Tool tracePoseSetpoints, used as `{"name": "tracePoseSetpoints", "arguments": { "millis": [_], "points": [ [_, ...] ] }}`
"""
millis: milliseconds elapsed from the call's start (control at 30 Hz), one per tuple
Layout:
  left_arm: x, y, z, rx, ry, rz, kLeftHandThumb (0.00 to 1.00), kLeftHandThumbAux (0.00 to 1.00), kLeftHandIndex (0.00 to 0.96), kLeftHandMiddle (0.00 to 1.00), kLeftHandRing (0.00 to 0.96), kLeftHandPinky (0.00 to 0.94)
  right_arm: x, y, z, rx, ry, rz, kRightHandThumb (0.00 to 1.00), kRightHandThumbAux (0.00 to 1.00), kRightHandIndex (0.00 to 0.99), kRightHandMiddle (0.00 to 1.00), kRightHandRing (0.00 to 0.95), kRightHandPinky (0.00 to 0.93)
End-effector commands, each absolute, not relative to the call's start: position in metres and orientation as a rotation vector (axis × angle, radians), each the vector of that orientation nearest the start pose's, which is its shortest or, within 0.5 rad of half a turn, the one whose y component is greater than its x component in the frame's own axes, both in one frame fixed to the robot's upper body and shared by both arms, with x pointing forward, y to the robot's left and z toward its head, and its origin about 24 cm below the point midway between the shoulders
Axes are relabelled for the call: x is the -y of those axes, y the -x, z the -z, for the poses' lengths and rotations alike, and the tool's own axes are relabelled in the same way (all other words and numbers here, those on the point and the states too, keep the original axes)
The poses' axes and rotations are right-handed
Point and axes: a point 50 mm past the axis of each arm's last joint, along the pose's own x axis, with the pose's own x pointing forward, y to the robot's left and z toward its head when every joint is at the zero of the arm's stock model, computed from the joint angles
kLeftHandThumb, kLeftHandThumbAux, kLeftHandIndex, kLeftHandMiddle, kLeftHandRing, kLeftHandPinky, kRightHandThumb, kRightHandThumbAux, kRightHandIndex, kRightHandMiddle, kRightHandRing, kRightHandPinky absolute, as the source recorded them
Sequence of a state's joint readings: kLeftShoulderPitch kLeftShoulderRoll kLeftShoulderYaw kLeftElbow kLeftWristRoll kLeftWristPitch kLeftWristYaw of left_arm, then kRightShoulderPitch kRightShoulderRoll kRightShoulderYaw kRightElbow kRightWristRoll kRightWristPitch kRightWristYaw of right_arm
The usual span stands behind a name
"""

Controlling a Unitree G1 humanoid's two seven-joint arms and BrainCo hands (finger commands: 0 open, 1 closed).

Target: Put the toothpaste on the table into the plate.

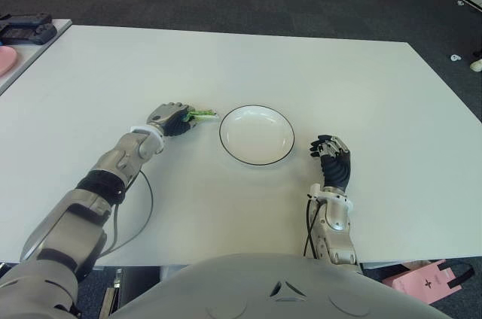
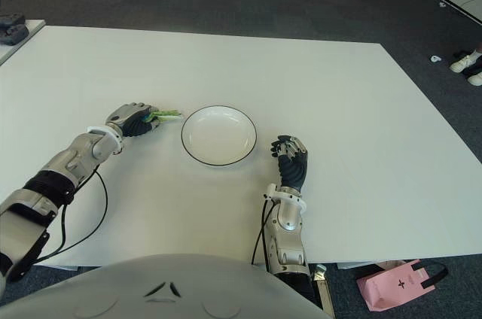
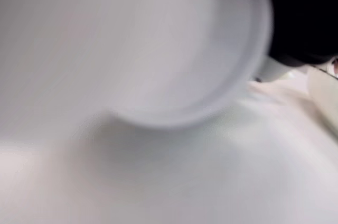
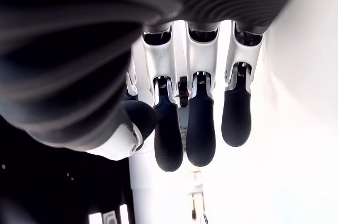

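Observation:
A small green toothpaste tube (image 1: 202, 115) sticks out of my left hand (image 1: 175, 119), whose fingers are curled around it. The tube's free end points toward the plate, a short gap from its left rim. Whether the tube touches the white table (image 1: 316, 71) I cannot tell. The white plate (image 1: 256, 135) with a thin black rim sits at the table's middle and holds nothing. My right hand (image 1: 331, 155) shows just right of the plate, its fingers (image 4: 200, 129) relaxed with nothing in them. The left wrist view gives a blurred white curved shape, the table top and the plate's edge at the right.
A second table at the far left carries black devices (image 1: 26, 29) and a pink object (image 1: 4, 59). A black cable (image 1: 143, 206) loops beside my left forearm. A pink bag (image 1: 429, 281) lies on the floor at the near right corner.

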State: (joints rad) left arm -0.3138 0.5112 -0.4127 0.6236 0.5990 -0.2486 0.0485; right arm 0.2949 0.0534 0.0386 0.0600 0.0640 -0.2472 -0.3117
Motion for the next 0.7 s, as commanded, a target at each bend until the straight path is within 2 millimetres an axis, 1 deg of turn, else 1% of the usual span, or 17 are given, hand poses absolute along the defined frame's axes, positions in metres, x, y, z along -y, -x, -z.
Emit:
{"name": "tracePoseSetpoints", "arguments": {
  "millis": [33,133,200,300,700],
  "points": [
    [-0.184,-0.278,0.014,-0.079,-1.1,0.447,0.747,0.699,0.442,0.893,0.877,0.848,0.151,-0.161,0.041,-0.298,-0.163,0.416,0.706,0.723,0.432,0.555,0.536,0.529],
    [-0.18,-0.28,0.006,-0.046,-1.062,0.416,0.747,0.7,0.442,0.895,0.879,0.846,0.15,-0.162,0.041,-0.289,-0.166,0.422,0.707,0.723,0.432,0.558,0.538,0.537],
    [-0.176,-0.283,-0.004,-0.017,-1.03,0.395,0.746,0.7,0.442,0.895,0.879,0.842,0.15,-0.162,0.042,-0.289,-0.163,0.426,0.706,0.724,0.432,0.562,0.54,0.541],
    [-0.172,-0.284,-0.014,0.012,-0.994,0.374,0.746,0.7,0.442,0.895,0.879,0.841,0.149,-0.163,0.042,-0.294,-0.16,0.427,0.706,0.724,0.432,0.564,0.541,0.54],
    [-0.165,-0.287,-0.039,0.144,-0.863,0.29,0.748,0.699,0.442,0.896,0.881,0.846,0.146,-0.165,0.042,-0.32,-0.17,0.426,0.707,0.725,0.431,0.56,0.543,0.538]
  ]
}}
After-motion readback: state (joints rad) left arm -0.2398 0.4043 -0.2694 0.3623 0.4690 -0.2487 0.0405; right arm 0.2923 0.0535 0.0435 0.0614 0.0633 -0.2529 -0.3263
